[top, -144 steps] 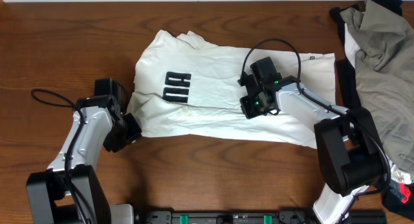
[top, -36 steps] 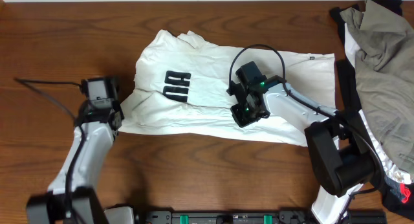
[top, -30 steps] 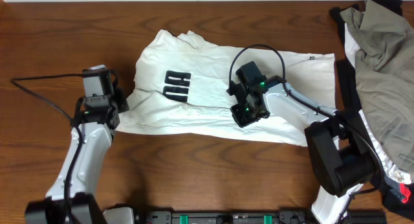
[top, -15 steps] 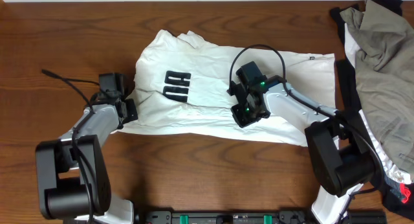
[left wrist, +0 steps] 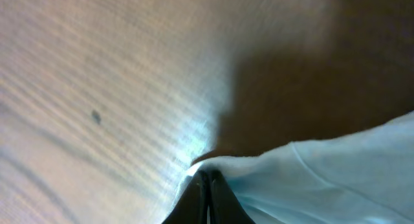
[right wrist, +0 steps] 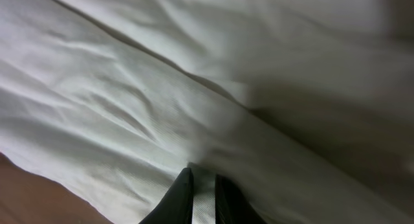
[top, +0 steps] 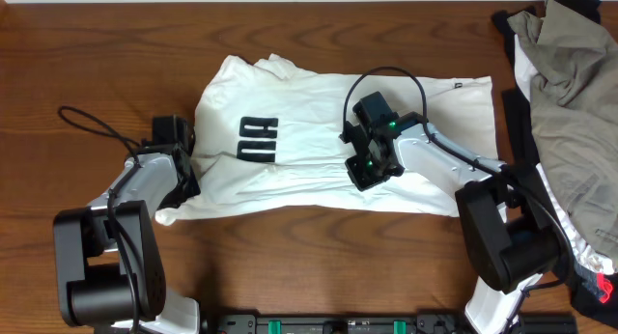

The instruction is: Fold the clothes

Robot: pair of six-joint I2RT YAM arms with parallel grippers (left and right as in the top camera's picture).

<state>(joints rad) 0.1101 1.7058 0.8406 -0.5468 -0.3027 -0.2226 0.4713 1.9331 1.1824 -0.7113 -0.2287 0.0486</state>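
Left gripper: pinching T-shirt edge, has tugged it nearer; cloth shifts left.
Right gripper: pinching mid-shirt cloth, anchoring.
Fold: partly done.

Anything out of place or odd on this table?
Nothing spilled or damaged. The white T-shirt lies wrinkled and skewed, only partly folded; a heap of other clothes sits bunched at the right edge of the table.

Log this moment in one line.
left hand: pinching T-shirt edge | right hand: pinching T-shirt middle | fold: partly done
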